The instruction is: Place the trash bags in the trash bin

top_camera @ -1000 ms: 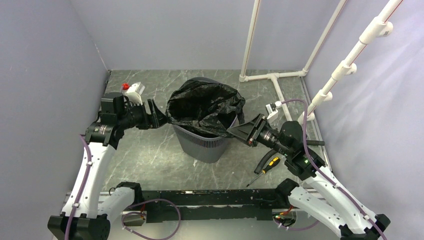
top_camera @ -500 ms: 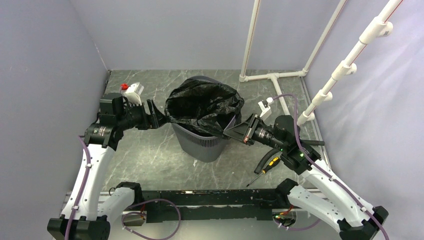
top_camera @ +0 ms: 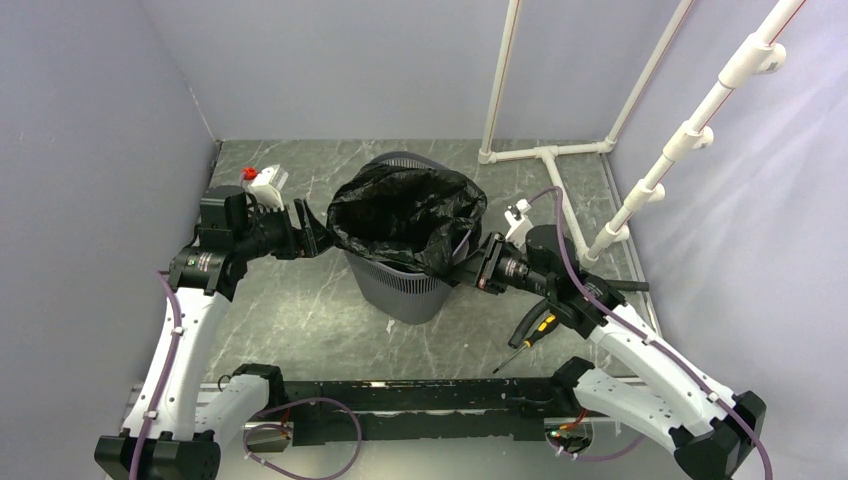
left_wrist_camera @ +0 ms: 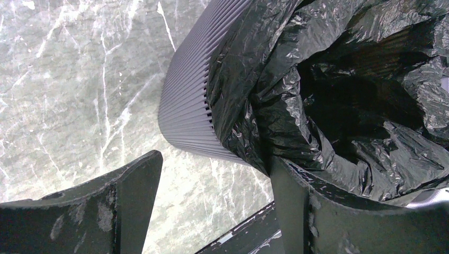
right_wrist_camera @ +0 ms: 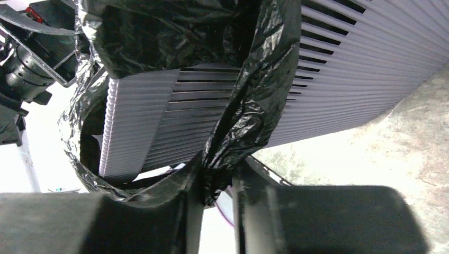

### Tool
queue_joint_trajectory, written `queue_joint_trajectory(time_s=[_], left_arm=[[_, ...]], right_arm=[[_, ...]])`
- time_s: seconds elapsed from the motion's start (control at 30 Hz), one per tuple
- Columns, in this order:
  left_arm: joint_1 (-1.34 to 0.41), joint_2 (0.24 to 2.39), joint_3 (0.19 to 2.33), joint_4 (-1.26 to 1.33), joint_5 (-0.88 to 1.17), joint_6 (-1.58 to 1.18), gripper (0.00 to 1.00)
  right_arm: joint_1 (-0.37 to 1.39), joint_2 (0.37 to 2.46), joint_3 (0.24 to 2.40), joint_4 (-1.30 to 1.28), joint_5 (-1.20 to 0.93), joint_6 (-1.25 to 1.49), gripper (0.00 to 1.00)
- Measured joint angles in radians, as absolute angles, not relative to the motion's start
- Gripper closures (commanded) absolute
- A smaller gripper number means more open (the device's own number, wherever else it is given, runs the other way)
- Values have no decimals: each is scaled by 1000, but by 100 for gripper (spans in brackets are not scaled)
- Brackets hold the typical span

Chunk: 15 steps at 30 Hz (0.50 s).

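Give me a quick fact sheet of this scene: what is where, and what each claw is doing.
bin: upright, middle of the table
bag: black, mouth open, sitting in the bin, edges spilling over the rim
left claw: open, at the bag's left edge
right claw: shut on a twisted strand of the bag, outside the bin's wall
screwdriver: lying on the table by the right arm
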State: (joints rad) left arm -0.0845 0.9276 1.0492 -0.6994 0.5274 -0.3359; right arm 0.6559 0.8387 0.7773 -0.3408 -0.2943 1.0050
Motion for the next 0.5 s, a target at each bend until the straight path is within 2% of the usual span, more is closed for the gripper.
queue_joint_trajectory(time_s=[0.07, 0.27, 0.5], left_arm=[[-84, 928, 1049, -699, 528, -336, 21], [-84, 939, 1055, -739, 507, -302, 17], [-84, 942, 1185, -859, 470, -199, 13]], right_arm=[[656, 833, 775, -340, -290, 997, 59], [656, 810, 824, -466, -192, 920, 42], [656, 744, 888, -577, -97, 841, 38]])
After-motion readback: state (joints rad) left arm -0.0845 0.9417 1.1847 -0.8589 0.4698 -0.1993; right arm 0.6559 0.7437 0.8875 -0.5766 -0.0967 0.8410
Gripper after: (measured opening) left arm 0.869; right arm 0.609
